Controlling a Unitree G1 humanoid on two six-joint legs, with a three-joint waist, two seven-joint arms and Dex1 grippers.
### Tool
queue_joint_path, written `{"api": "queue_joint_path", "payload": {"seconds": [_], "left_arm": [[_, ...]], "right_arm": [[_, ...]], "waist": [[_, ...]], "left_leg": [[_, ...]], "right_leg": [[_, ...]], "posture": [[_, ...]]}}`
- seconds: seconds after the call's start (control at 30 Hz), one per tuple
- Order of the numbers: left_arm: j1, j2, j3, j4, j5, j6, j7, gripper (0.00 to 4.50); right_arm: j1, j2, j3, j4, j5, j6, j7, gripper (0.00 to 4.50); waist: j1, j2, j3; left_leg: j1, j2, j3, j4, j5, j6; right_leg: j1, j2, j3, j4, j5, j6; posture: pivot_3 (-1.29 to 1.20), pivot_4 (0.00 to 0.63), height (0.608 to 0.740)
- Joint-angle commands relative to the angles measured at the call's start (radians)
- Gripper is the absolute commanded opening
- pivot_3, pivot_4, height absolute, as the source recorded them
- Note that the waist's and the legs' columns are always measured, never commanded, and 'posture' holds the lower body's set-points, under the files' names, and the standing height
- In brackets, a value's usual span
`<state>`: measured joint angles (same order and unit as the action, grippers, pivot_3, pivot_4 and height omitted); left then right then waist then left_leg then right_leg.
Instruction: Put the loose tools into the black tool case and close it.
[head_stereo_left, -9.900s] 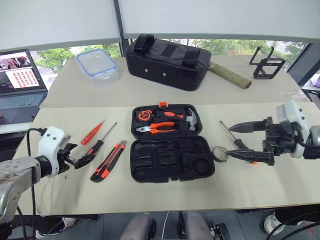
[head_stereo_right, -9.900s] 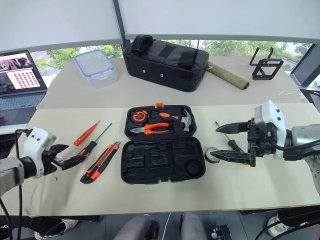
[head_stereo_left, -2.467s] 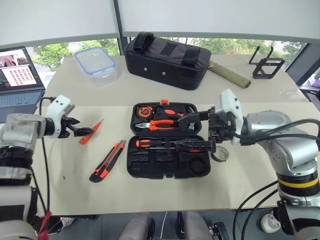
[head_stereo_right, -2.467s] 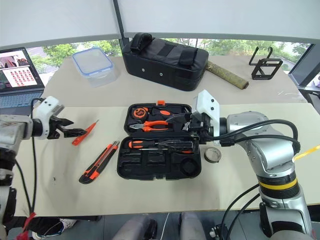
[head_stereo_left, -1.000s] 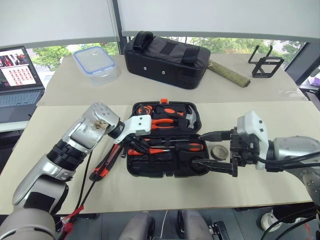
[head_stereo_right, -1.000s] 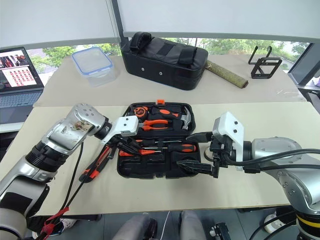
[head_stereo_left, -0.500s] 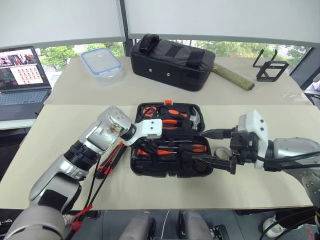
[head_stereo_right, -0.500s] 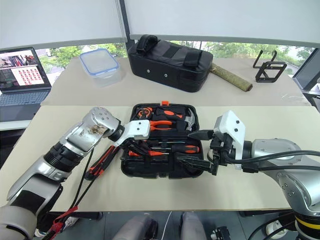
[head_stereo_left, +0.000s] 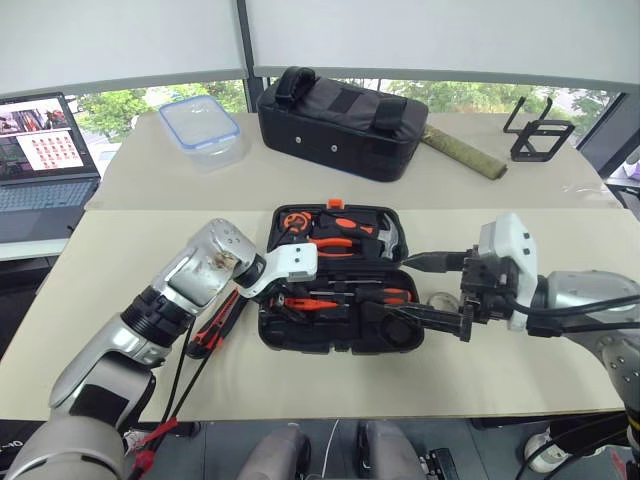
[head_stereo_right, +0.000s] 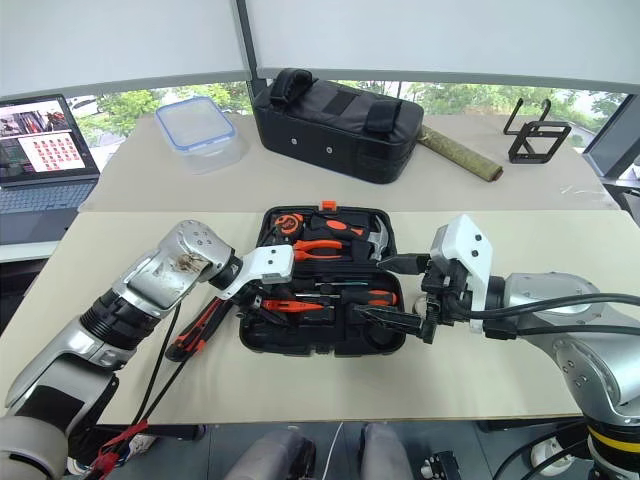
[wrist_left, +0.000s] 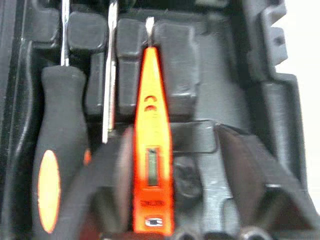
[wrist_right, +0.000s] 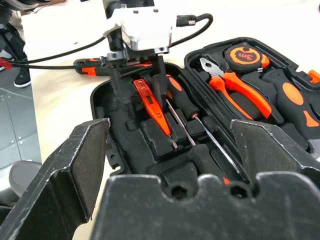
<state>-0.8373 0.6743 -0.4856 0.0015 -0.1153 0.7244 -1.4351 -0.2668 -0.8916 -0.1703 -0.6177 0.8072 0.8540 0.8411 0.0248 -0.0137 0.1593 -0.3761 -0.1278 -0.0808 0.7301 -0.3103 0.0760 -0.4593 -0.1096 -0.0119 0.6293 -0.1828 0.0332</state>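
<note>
The black tool case (head_stereo_left: 330, 343) lies open in the middle of the table. My left gripper (head_stereo_left: 282, 300) hovers open over its near half. A slim orange screwdriver (wrist_left: 151, 150) lies in a recess between the left fingers (wrist_left: 240, 170), free of them. Two black-and-orange screwdrivers (wrist_right: 182, 102) lie beside it in the case. The orange-and-black utility knife (head_stereo_left: 212, 328) rests on the table left of the case, under my left arm. The tape roll (head_stereo_left: 441, 299) sits right of the case. My right gripper (head_stereo_left: 392, 286) hangs open above the case's right end, holding nothing.
Pliers (head_stereo_left: 335, 242), a hammer and a tape measure (head_stereo_left: 293, 221) fill the case's far half. A black fabric bag (head_stereo_left: 340, 110), a clear box with a blue lid (head_stereo_left: 200, 125), a rolled mat (head_stereo_left: 465, 152) and a wire stand (head_stereo_left: 540, 135) line the back. A laptop (head_stereo_left: 45, 160) is at far left.
My left gripper has opened and let go of the orange screwdriver, which now lies in the case. The right gripper stays open in about the same place.
</note>
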Motion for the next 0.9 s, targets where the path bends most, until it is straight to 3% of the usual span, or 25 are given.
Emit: {"api": "queue_joint_path", "payload": {"seconds": [0.03, 0.2, 0.33, 0.57, 0.9], "left_arm": [[-0.019, 0.058, 0.123, -0.063, -0.097, 0.066, -0.032, 3.81], [0.036, 0.188, 0.265, -0.075, -0.138, 0.103, 0.017, 3.81], [0.118, 0.263, 0.302, -0.126, -0.082, 0.3, 0.202, 3.81], [0.196, 0.188, 0.381, -0.31, -0.104, 0.692, 0.472, 3.81], [0.284, 0.205, 0.378, -0.432, -0.179, 0.856, 0.629, 3.81]], "right_arm": [[-0.019, -0.003, -0.01, 0.0, 0.006, -0.025, 0.008, 4.5], [-0.017, -0.008, -0.012, 0.001, 0.009, -0.021, 0.01, 4.5], [-0.008, -0.02, -0.009, -0.006, -0.005, -0.034, 0.025, 4.5], [-0.005, -0.028, 0.018, -0.02, -0.013, -0.058, 0.066, 4.5], [-0.027, -0.006, 0.04, -0.02, -0.01, -0.06, 0.043, 4.5]], "waist": [[-0.004, 0.0, 0.0], [-0.014, 0.0, 0.0], [-0.016, 0.0, 0.0], [0.0, -0.003, 0.002], [-0.012, -0.003, 0.002]], "left_leg": [[0.0, 0.0, 0.0, 0.0, 0.0, 0.0], [0.0, 0.001, 0.0, -0.001, 0.0, 0.0], [0.002, 0.001, 0.0, -0.002, 0.0, -0.001], [0.001, 0.0, 0.0, -0.002, 0.0, 0.001], [0.002, 0.001, 0.0, -0.003, 0.0, -0.002]], "right_leg": [[0.0, 0.0, 0.0, 0.0, 0.0, 0.0], [-0.001, 0.001, 0.0, 0.0, 0.0, 0.0], [-0.001, 0.001, 0.0, 0.0, 0.0, 0.0], [0.001, 0.004, 0.0, -0.001, 0.001, 0.001], [0.0, 0.002, 0.001, 0.0, 0.001, 0.001]], "posture": [[0.0, 0.15, 0.714], [0.0, 0.15, 0.714], [0.0, 0.15, 0.714], [0.0, 0.15, 0.714], [0.0, 0.15, 0.714]]}}
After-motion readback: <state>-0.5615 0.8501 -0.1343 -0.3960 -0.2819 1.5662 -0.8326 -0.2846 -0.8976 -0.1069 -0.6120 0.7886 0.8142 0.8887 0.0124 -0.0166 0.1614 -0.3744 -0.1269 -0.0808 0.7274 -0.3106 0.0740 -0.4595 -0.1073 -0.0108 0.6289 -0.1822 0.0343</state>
